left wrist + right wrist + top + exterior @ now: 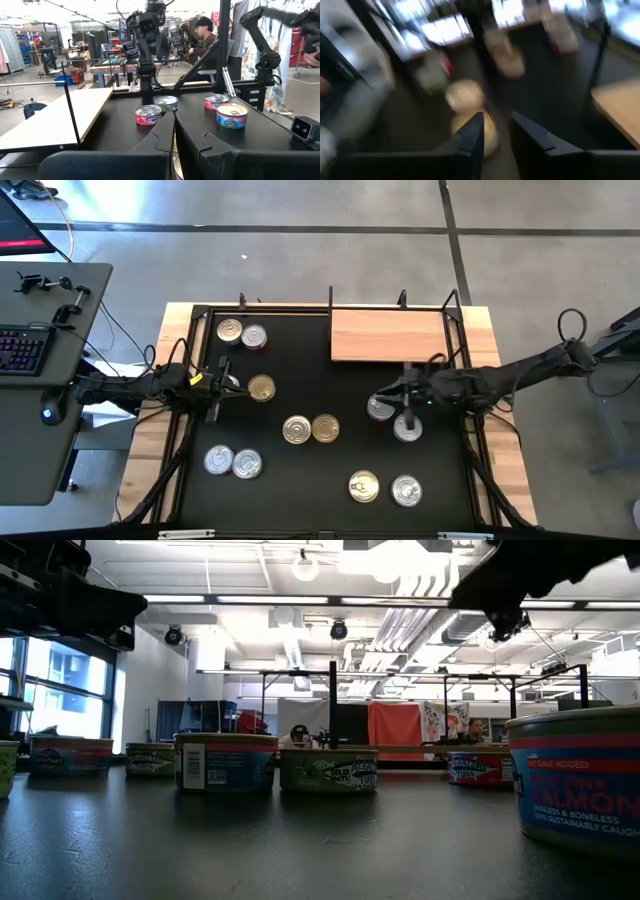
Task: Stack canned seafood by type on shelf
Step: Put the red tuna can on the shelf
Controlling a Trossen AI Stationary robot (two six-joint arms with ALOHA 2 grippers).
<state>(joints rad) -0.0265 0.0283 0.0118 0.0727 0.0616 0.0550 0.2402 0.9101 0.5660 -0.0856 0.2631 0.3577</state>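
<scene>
While the left gripper (222, 385) hovers low at the table's left side with its fingers nearly together, holding nothing, a gold-topped tin (261, 388) sits just beside it. Over on the right, the right gripper (378, 400) reaches in above a silver-topped tin (380, 409), fingers slightly apart, arm stretched in from the right edge. The shelf (388, 333) lies bare behind it, tins scattered across the table (300, 480).

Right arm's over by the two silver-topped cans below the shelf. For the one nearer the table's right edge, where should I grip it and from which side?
Grip that silver-topped can across its round side wall, coming straight down from above. It stands upright and is short, with a flat lid. Its neighbour sits close on the upper-left, so place the right gripper fingers on the other two sides. The shelf is bare for placing.
</scene>
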